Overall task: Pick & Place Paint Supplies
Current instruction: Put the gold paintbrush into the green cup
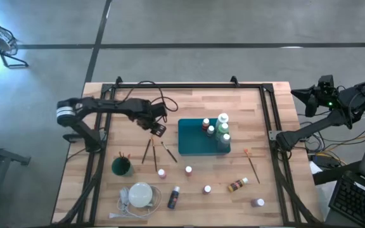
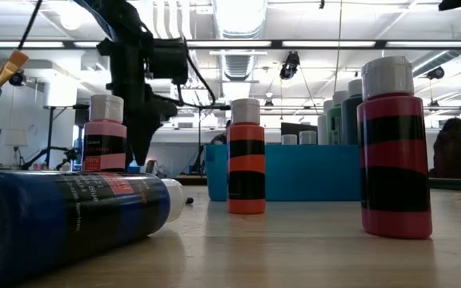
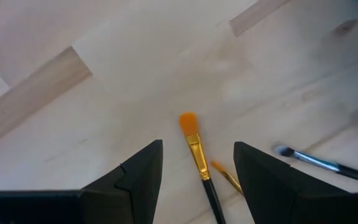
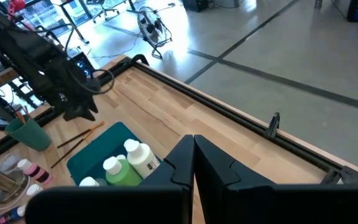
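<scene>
Only the left wrist view shows the gap of the left claw: its two dark fingers stand moderately apart and hold nothing, with an orange-bristled brush lying on the bare wood between them, its bristle end pointing away from the claw. A second orange tip lies just beside it, and a dark-handled brush lies near the right finger. From above, the left claw hangs over the desk at about 10 o'clock from the teal tray, and the loose brushes lie at its 6 o'clock. The tray carries several white-capped bottles. The right claw is pressed fully closed and empty, parked off the desk's right edge.
</scene>
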`<action>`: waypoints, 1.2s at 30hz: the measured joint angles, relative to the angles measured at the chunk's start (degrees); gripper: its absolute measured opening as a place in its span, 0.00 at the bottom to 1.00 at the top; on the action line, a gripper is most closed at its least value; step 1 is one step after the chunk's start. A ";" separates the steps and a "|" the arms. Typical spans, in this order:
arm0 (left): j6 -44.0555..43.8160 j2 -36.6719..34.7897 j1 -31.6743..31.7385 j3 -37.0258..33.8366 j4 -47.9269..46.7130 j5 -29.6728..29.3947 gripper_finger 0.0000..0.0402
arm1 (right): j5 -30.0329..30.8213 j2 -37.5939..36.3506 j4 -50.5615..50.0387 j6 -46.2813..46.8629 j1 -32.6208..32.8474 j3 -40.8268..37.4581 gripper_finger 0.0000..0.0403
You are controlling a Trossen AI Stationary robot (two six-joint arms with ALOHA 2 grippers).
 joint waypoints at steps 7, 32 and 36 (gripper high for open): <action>-1.63 3.41 -0.02 0.00 0.76 0.13 0.50 | 0.00 -0.01 0.00 0.05 0.00 0.01 0.02; -3.23 9.81 -0.09 0.00 4.64 -1.23 0.38 | 0.00 -0.01 -0.02 0.02 0.00 -0.01 0.02; -3.85 9.81 -0.09 0.00 4.99 -1.37 0.26 | 0.00 -0.01 -0.01 -0.05 0.00 0.00 0.02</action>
